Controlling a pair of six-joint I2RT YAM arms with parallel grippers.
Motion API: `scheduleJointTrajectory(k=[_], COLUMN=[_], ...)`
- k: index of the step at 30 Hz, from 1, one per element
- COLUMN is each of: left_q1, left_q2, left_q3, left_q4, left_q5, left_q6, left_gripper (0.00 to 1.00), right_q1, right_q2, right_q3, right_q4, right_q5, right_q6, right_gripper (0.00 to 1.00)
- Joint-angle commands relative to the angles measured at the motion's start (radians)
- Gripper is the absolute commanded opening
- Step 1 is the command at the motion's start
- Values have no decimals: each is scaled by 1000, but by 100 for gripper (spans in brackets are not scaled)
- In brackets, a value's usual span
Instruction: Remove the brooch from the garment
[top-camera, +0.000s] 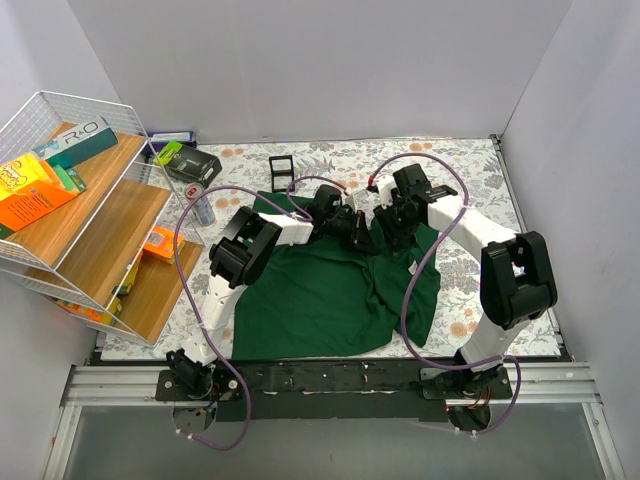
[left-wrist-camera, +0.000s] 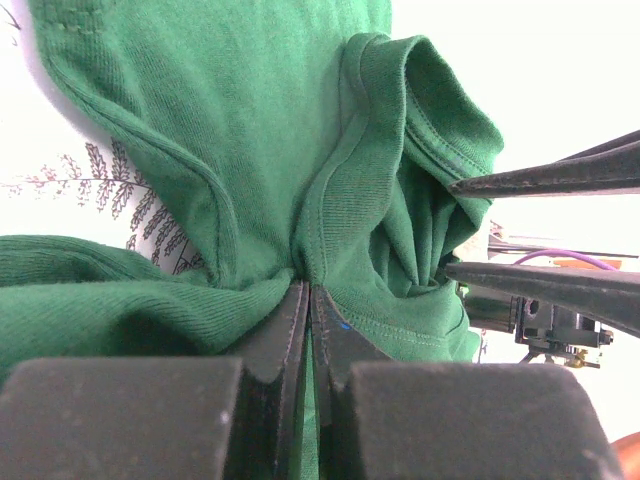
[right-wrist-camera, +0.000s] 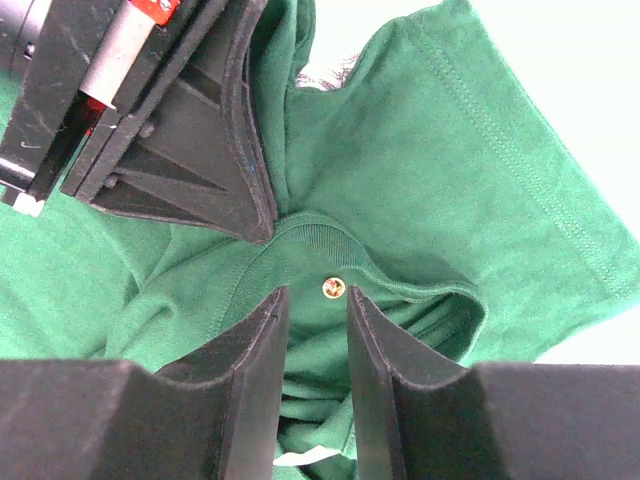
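Brooch (right-wrist-camera: 333, 288), a small round gold stud, sits on the ribbed collar of the dark green garment (right-wrist-camera: 470, 180), directly ahead of the right gripper (right-wrist-camera: 317, 300), whose fingers stand apart with the stud opposite their gap and a shade nearer the right-hand one. Left gripper (left-wrist-camera: 307, 295) is clamped on a fold of the collar just beside the stud, holding the cloth bunched above the floral table (top-camera: 470, 170). The stud's flat face is turned toward the right wrist and, being round, it offers no long axis to line up with. The right arm looks best placed: a short, straight advance should bring its fingers either side of the stud
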Motion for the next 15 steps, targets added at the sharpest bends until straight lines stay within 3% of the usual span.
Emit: scheduleJointTrajectory(k=[1, 8, 15], left_q1=[11, 15, 15], left_q2=[-53, -53, -58], left_q3=[-16, -13, -19], left_q4=[-83, -89, -92], left_q5=[-27, -32, -38], left_q6=[40, 47, 49], left_gripper=[0, 0, 0], right_q1=[-7, -31, -33], right_q2=[-7, 37, 74], right_q3=[-18, -39, -14], right_q4=[10, 15, 10], right_q5=[-7, -11, 1], right_q6=[14, 80, 155], right_gripper=[36, 27, 29])
